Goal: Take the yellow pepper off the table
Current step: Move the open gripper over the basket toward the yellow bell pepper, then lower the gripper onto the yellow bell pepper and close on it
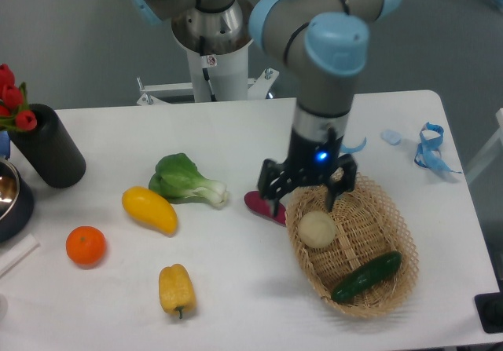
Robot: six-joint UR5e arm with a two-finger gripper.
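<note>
White surface (236,131) under grey backdrop. End effector (307,196) spread wide, empty, over the basket (393,233) rim mid-surface. Yellow pepper (176,289) sits well apart toward the front edge, left of it, long axis roughly front-to-back, stem frontward. Mango-like fruit (149,210) lies behind the pepper.
</note>
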